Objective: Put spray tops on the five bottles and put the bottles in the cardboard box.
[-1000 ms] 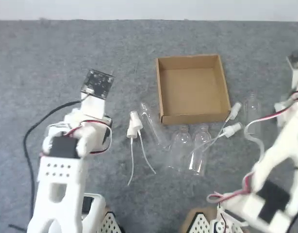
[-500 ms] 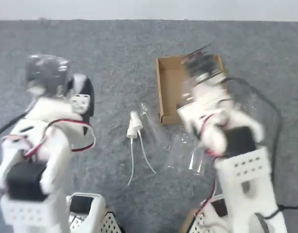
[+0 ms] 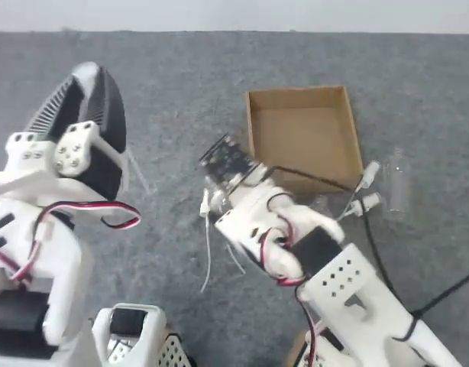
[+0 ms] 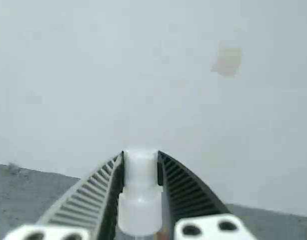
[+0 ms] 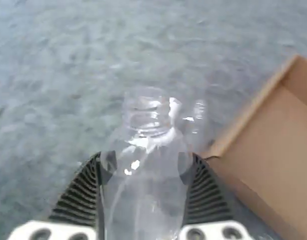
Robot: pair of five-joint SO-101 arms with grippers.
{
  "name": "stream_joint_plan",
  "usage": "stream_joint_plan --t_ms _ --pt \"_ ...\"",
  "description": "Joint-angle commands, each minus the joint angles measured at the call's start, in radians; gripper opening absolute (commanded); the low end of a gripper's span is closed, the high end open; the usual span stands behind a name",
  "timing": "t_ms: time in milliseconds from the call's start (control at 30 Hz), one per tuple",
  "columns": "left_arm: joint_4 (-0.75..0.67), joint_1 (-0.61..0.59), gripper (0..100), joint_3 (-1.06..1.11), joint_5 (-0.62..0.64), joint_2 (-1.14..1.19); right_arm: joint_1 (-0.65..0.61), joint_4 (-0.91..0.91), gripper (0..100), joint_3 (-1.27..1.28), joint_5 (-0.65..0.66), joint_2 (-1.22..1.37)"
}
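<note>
Your left gripper (image 4: 140, 157) is clamped on a white spray top (image 4: 139, 197), fingers tight against its sides. It is raised well above the table, with the dip tube (image 3: 136, 173) dangling beneath.

Your right gripper (image 5: 146, 161) is closed around a clear bottle (image 5: 143, 172), whose open neck (image 5: 149, 112) points away from the wrist. It holds the bottle near the front wall of the cardboard box (image 3: 302, 134), and no bottle lies in the box yet.

Past the right arm, two loose spray tops (image 3: 370, 202) and a spare bottle (image 3: 398, 182) lie on the grey table (image 3: 173, 76).

You look to be on the first assembly, with top and bottle each in a gripper but well apart. Next, bring the two together and line the thin tube up with the neck. Feed it in before seating and twisting the cap. The tube is likely to flex, so approach slowly and keep the bottle steady.
</note>
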Motion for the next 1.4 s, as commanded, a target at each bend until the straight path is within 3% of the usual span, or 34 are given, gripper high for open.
stream_joint_plan --t_ms 0,133,333,567,1200,1367 --pt "-0.066 0.002 1 -0.039 0.072 -0.002 -0.082 -0.117 0.6 0.041 0.095 -0.047" --pt "-0.068 0.002 1 -0.019 0.072 -0.002 -0.114 -0.291 0.6 0.115 0.112 -0.047" --pt "-0.143 0.000 1 0.124 0.071 -0.008 -0.116 -0.499 0.6 0.221 0.015 -0.048" --pt "-0.265 -0.005 1 0.257 0.069 -0.005 -0.116 -0.506 0.6 0.226 0.011 -0.048" --pt "-0.272 0.003 1 0.409 0.072 -0.008 -0.110 -0.504 0.6 0.227 0.011 -0.048" --pt "-0.359 0.002 1 0.404 0.071 -0.008 -0.114 -0.503 0.6 0.229 0.011 -0.048"
